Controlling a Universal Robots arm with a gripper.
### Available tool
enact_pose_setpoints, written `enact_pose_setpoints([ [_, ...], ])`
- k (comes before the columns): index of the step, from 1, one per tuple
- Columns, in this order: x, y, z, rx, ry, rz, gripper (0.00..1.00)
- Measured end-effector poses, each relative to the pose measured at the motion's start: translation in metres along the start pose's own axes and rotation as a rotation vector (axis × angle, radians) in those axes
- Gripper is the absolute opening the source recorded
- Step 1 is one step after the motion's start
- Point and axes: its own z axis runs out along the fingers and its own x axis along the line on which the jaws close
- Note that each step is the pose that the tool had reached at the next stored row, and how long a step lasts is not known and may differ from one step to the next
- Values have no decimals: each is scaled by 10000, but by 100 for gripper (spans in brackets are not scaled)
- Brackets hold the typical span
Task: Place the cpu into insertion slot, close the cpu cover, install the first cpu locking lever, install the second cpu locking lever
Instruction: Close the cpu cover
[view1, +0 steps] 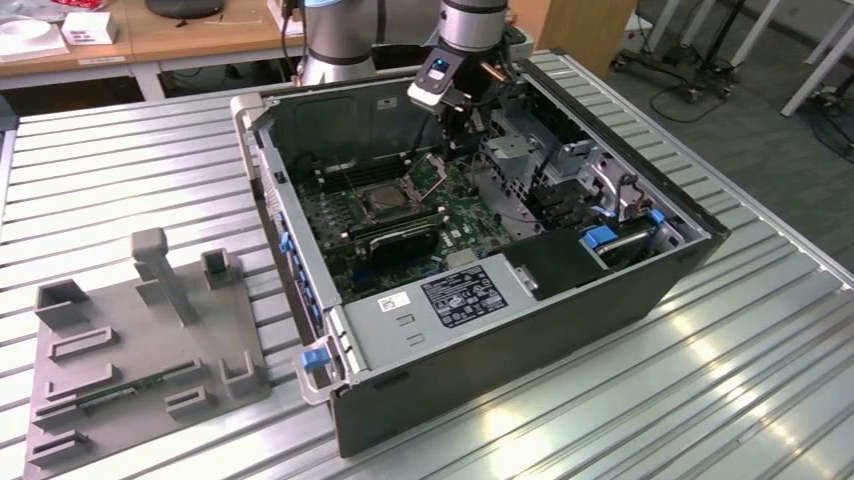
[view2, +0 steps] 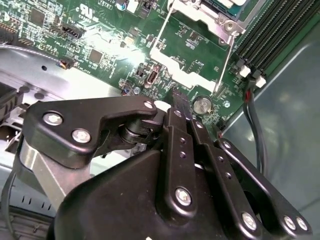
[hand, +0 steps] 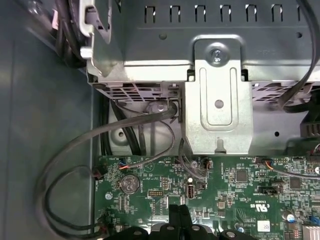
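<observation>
- Gripper (view2: 179, 97): the fingers are pressed together, pinching nothing, above the green motherboard (hand: 240, 185).
- In the exterior view, the cpu cover (view1: 378, 205) lies at 7 o'clock from the gripper, inside the computer case (view1: 534, 330).

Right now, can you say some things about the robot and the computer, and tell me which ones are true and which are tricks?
1. The computer case lies open on the slatted metal table. True.
2. The gripper has its fingers spread wide apart. False: they are pressed together.
3. A round coin battery sits on the green motherboard close to the gripper. True.
4. The grey holder tray lies on the exterior view's right of the case. False: it lies on the exterior view's left.
</observation>
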Motion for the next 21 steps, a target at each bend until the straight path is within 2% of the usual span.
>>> enact_pose_setpoints([
  [10,1,-6,139,0,-1,-1,11],
  [18,1,-7,150,0,0,0,11],
  [21,4,-29,150,-6,1,-1,11],
])
